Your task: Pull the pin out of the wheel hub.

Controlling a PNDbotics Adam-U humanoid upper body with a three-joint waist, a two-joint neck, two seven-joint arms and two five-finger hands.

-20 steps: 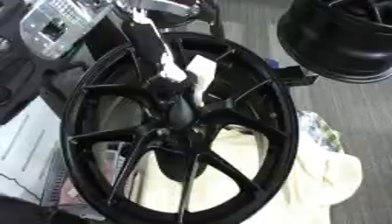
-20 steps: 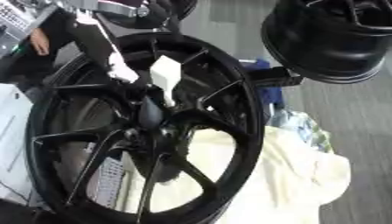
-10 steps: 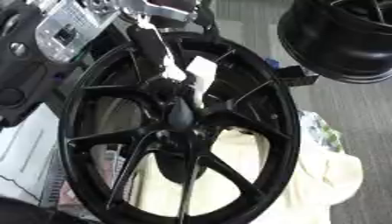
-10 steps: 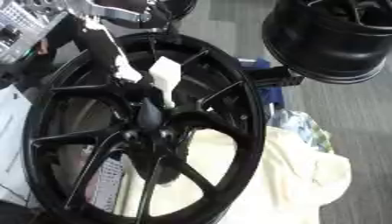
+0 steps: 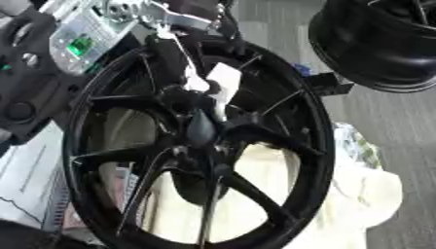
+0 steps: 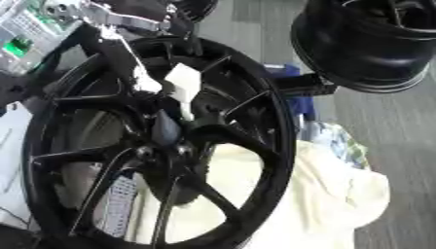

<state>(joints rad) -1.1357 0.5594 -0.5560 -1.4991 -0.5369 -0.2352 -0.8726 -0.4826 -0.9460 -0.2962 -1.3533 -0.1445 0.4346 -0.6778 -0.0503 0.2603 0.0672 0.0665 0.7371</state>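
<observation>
Grey floor behind, big black multi-spoke alloy wheel (image 5: 200,146) lying flat over cream cloth (image 6: 298,194).
White pin piece (image 5: 223,80) sits just above the wheel's hub (image 5: 200,129); my left hand (image 5: 174,58) reaches in from far left, fingers by it, can't tell if clamped. Risk: pin slips, or the pull tips the wheel.

A cream cloth (image 6: 332,194) covers the surface under the black wheel hub (image 5: 289,121), with printed paper sheets (image 5: 30,180) at its left and grey floor (image 5: 400,126) beyond.
</observation>
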